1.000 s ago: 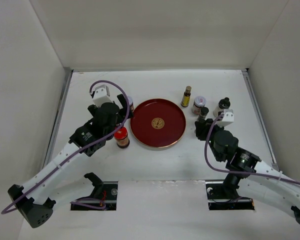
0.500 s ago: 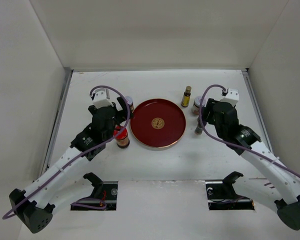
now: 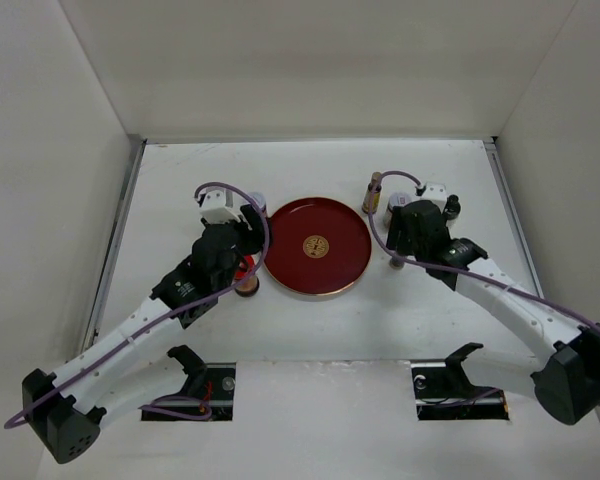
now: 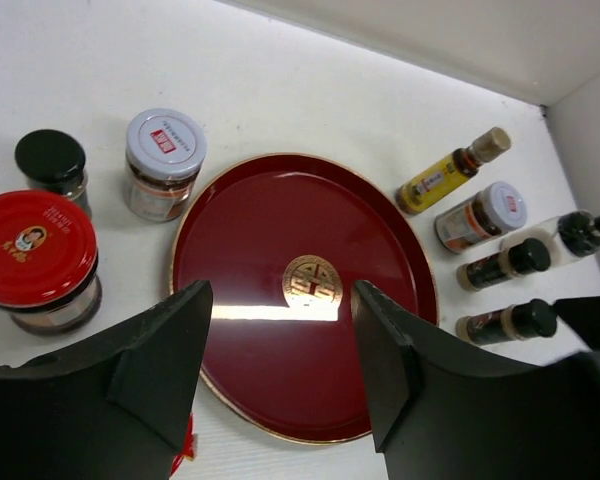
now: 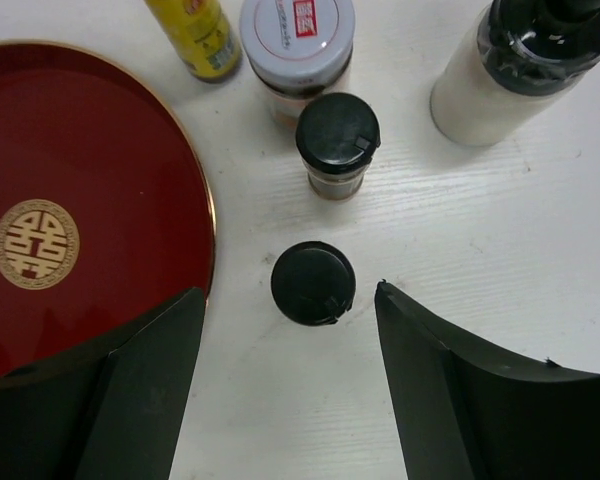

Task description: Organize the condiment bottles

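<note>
The condiment bottles stand on both sides of the round red tray (image 4: 280,210). On its left are a red-capped jar (image 4: 38,250), a black-capped jar (image 4: 50,160) and a white-lidded jar (image 4: 165,150). On its right are a slim amber bottle (image 5: 195,35), a white-lidded jar (image 5: 298,40), a white-bodied bottle (image 5: 480,95) and two small black-capped bottles (image 5: 337,140) (image 5: 313,284). My left gripper (image 4: 280,300) hangs open over the tray's near-left rim; a scrap of red shows under its left finger. My right gripper (image 5: 288,300) is open, with the nearer black cap just off its fingertips.
In the top view the tray (image 3: 290,225) lies mid-table between both arms. A red-capped jar (image 3: 244,280) stands partly hidden under the left wrist. White walls close in the table at the left, right and back.
The right gripper has opened and its arm has swung toward the bottles right of the tray. The left gripper has shifted a little toward the tray and its jaws have narrowed.
</note>
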### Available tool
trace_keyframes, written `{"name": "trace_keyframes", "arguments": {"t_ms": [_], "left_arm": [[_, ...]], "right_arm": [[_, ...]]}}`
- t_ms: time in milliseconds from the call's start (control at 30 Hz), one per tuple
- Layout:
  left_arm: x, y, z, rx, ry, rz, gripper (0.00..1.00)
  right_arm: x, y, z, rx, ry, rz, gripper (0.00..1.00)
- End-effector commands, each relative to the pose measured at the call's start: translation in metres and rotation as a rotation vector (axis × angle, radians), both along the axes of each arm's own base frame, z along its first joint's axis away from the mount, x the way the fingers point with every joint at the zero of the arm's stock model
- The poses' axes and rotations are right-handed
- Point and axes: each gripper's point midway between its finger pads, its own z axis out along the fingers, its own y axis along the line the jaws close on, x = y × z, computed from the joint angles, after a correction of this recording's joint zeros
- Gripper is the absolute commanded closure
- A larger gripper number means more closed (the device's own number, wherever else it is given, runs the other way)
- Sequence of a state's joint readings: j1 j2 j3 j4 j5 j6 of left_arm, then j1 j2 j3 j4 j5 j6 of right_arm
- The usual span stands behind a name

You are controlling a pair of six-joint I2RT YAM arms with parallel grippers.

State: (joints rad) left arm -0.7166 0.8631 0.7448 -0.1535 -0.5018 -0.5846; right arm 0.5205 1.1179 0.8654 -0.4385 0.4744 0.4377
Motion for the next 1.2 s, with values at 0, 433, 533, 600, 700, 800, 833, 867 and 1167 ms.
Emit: {"name": "trace_keyframes", "arguments": {"t_ms": [0,433,533,600,700,800,833,867,1167], "left_arm": [[0.003,-0.011,0.025,-0.092,-0.083,-0.030,0.44],[-0.016,-0.066,0.010,-0.144,-0.094,-0.180,0.39],[-0.019,-0.074,0.005,-0.144,-0.094,-0.197,0.38],[-0.020,-0.076,0.003,-0.144,-0.091,-0.201,0.38],[-0.018,-0.073,0.000,-0.143,-0.092,-0.192,0.38],[-0.015,-0.066,0.001,-0.144,-0.097,-0.171,0.38],[-0.015,-0.063,0.002,-0.143,-0.102,-0.164,0.38],[-0.014,-0.060,0.002,-0.147,-0.103,-0.154,0.38],[-0.011,-0.019,-0.004,-0.169,-0.081,-0.035,0.38]], "right_arm": [[0.016,0.007,-0.003,0.048,-0.031,-0.002,0.25],[0.033,0.001,-0.049,0.026,0.046,-0.060,0.36],[0.034,0.001,-0.055,0.017,0.061,-0.062,0.47],[0.035,0.002,-0.052,0.023,0.051,-0.063,0.58],[0.036,0.002,-0.028,0.025,-0.012,-0.073,0.66],[0.034,0.017,0.011,0.042,-0.084,-0.032,0.67],[0.035,0.024,0.021,0.052,-0.103,-0.013,0.67],[0.037,0.033,0.029,0.062,-0.116,0.009,0.67],[0.110,0.141,0.050,0.134,-0.176,0.215,0.70]]}}
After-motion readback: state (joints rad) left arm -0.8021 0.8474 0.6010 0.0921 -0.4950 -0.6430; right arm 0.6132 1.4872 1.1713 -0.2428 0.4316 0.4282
